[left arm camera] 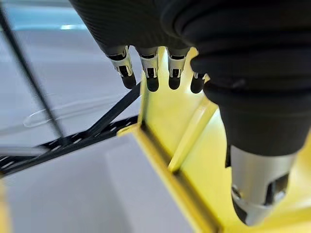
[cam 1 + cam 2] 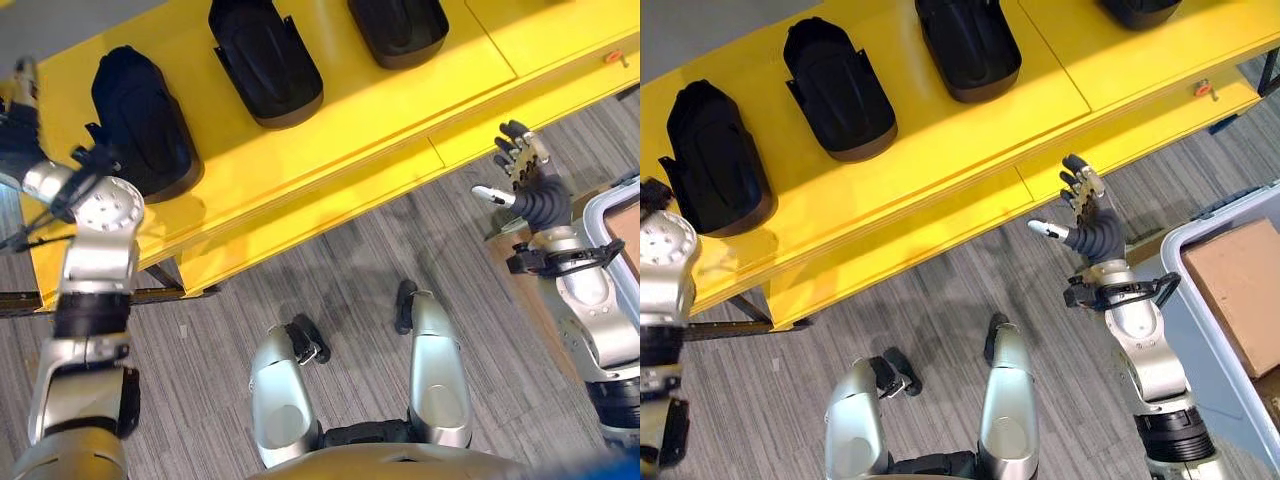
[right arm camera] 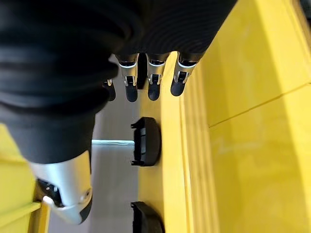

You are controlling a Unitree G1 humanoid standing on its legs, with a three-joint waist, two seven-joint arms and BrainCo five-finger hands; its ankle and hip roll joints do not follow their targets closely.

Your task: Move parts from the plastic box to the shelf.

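Overhead, I count four black parts (image 2: 839,88) on the yellow shelf (image 2: 940,180). My right hand (image 2: 1088,215) hovers empty beside it, fingers spread; my left hand (image 1: 160,73) is raised, empty. One box (image 2: 1200,330) sits right.

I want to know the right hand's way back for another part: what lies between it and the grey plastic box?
A brown object: in the right eye view it lies on the striped floor between the open right hand from the plastic box.
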